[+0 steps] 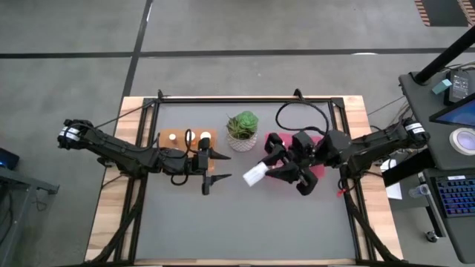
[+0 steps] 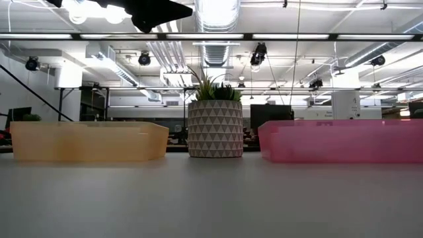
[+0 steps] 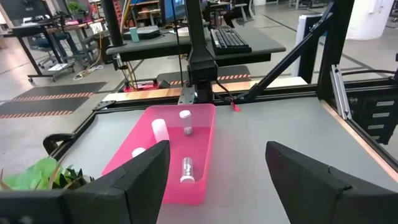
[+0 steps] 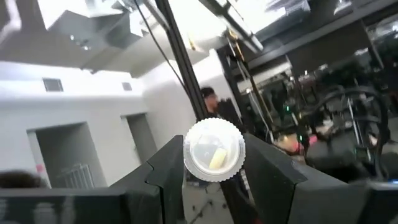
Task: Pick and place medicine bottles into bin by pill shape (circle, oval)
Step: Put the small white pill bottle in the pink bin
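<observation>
Gripping white bottle [image 4: 214,151] — right gripper [image 1: 269,172] raised beside pink tray [image 3: 202,152]; left gripper [image 1: 205,169] open, empty.

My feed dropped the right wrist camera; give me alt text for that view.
The right tool holds a medicine bottle between its two dark fingers, its round ridged end facing the camera with a yellowish pill showing through. Behind it are ceiling, walls, dark equipment and a person, since the camera is tilted upward.

1. Light fell evenly from overhead; the table [image 1: 245,222] showed only faint shadows.
2. The ceiling lamps [image 2: 92,12] glared white in the low view.
3. The right wrist view was blurred and smeared, its background washed out; the bottle cap [image 4: 214,150] stayed fairly sharp.
</observation>
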